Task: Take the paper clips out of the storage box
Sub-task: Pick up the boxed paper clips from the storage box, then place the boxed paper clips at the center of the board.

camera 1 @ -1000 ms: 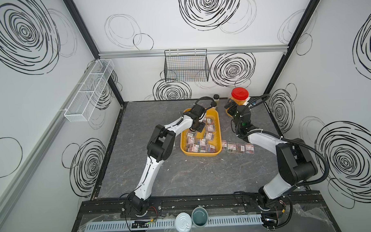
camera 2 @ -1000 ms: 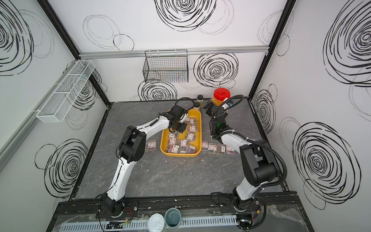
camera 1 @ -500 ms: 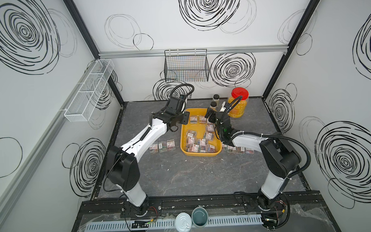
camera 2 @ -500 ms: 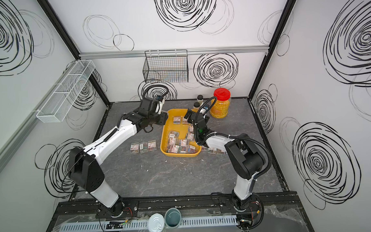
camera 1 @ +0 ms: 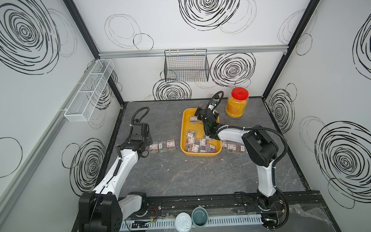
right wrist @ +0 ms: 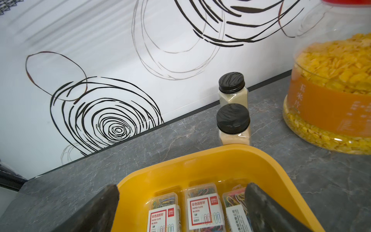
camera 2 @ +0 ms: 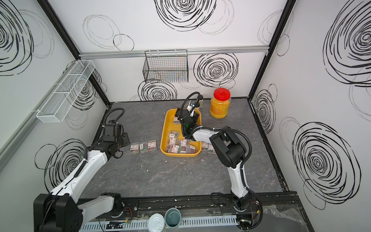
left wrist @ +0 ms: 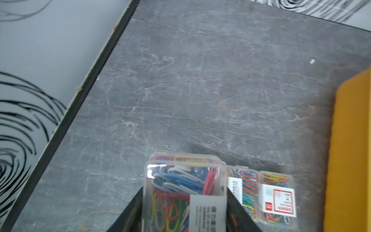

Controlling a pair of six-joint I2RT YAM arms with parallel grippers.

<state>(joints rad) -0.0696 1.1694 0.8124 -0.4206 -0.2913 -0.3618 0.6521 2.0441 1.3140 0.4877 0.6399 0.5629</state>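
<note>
1. Paper clips [camera 1: 197, 144], packed in small clear cases with white-and-red labels: most lie heaped at the near end of the storage box [camera 1: 182, 140], a shallow yellow tray on the grey surface [camera 1: 182, 178]. A few more lie at its far end.
2. Left row [camera 1: 162, 146]: three cases side by side on the surface, just beside the box's left wall. These are already out.
3. Right row [camera 1: 231, 145]: several cases on the surface just beside the box's right wall, partly hidden by the right arm [camera 1: 234, 132]. These are also out.
4. Left hand [left wrist: 184, 189]: fingers pinching one held case [left wrist: 180, 176] at the outer end of the left row, apart from the box. Whether this case touches the surface cannot be told.
5. Right hand [right wrist: 181, 188]: jaws spread wide and empty, poised over the box's far end, with three far-end cases [right wrist: 200, 209] lying between and below the fingers.
6. Progress, as judged: a minority of the cases are out, and the larger share lies inside the box. Left to do: set down the held case, take the far-end cases, then clear the near heap.
7. Bystanders: a red-lidded jar [camera 1: 236, 104] and two black-capped bottles [right wrist: 232, 124] stand behind the box and are no part of the task.
</note>
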